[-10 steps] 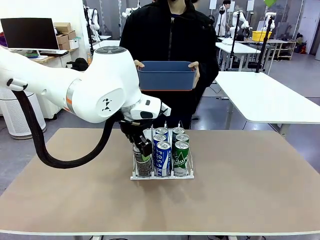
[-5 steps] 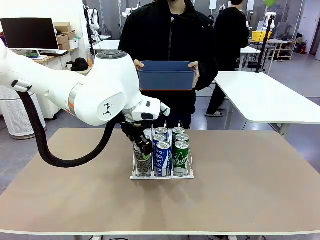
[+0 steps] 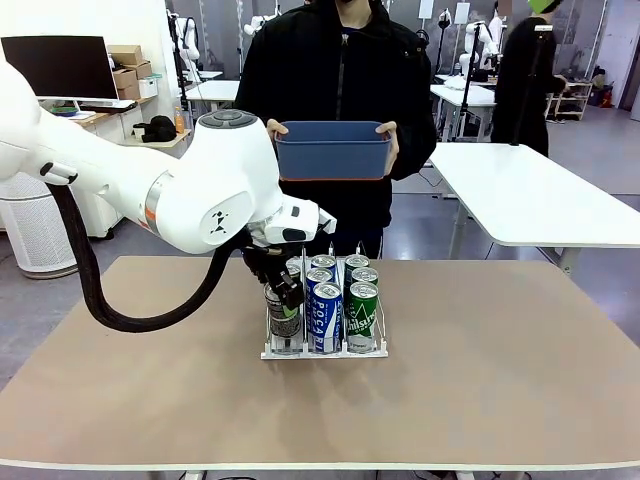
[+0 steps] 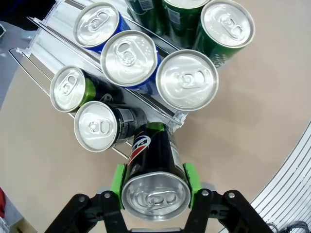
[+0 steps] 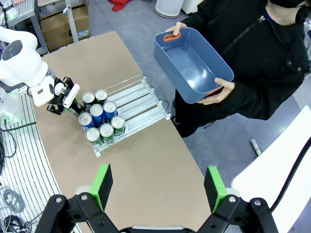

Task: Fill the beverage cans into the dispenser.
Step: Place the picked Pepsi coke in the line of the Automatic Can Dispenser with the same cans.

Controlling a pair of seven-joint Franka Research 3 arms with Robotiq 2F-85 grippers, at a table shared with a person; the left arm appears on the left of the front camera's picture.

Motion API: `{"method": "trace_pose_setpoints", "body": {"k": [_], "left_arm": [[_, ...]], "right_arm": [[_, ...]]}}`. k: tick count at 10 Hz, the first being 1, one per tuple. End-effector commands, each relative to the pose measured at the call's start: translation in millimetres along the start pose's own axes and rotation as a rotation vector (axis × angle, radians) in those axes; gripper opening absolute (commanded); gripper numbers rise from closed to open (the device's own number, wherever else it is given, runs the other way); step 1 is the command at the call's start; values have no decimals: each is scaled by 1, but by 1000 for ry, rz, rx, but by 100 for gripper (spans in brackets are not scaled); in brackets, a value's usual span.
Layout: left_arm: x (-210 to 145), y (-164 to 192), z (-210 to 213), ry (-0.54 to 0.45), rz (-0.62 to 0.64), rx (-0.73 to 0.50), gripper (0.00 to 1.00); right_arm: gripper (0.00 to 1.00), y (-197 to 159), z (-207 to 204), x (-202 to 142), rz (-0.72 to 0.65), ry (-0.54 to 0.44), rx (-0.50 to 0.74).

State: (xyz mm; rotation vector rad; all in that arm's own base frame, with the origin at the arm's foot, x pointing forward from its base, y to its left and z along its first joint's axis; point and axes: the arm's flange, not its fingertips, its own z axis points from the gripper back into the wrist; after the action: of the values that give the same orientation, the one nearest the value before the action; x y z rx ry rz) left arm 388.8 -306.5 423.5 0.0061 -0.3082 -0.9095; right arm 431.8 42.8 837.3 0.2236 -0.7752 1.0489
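A: Nearest first, what has the left tool (image 4: 154, 180) got?

B: It is clamped on a dark can (image 4: 153, 167) with a red, white and blue logo; the green pads (image 4: 118, 178) press its 2 sides just under the silver top. In the front view that tool (image 3: 282, 296) holds the can (image 3: 284, 322) upright at the near end of the dispenser's left lane, low over the white base.

A: And the dispenser (image 3: 325, 349) itself?

B: It sits on the brown tabletop (image 3: 480, 380), about mid-width. From the left wrist, 2 more dark cans (image 4: 99, 125) stand in the same lane beyond the held one. The middle lane holds 3 cans, with 2 blue-and-white ones (image 4: 130, 59) behind a silver-topped front can. The third lane holds green cans (image 4: 227, 26). In the front view the front row reads dark, blue "Pocari" (image 3: 326, 316), green (image 3: 362, 315).

A: The right tool?

B: The right tool (image 5: 158, 187) is spread wide with nothing between its green pads, high above the tabletop, looking down on the rack (image 5: 127, 109).

A: Farther back?

B: A person in black stands at the far edge, holding a blue bin (image 3: 333, 150) with both hands; from above the bin (image 5: 192, 65) looks empty.
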Motion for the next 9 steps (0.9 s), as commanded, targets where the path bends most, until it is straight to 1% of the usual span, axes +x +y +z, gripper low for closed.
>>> {"method": "trace_pose_setpoints", "body": {"k": [1, 4, 5, 6, 7, 9], "left_arm": [[10, 15, -3, -42, 23, 18, 58], [13, 19, -14, -24, 28, -21, 58], [12, 20, -16, -5, 24, -74, 58], [8, 19, -9, 8, -4, -102, 58], [11, 8, -13, 8, 22, -34, 58], [11, 8, -13, 8, 22, -34, 58]], "right_arm": [[100, 1, 0, 0, 2, -4, 1], [100, 1, 0, 0, 2, -4, 1], [100, 1, 0, 0, 2, -4, 1], [100, 1, 0, 0, 2, -4, 1], [100, 1, 0, 0, 2, -4, 1], [100, 1, 0, 0, 2, -4, 1]]}}
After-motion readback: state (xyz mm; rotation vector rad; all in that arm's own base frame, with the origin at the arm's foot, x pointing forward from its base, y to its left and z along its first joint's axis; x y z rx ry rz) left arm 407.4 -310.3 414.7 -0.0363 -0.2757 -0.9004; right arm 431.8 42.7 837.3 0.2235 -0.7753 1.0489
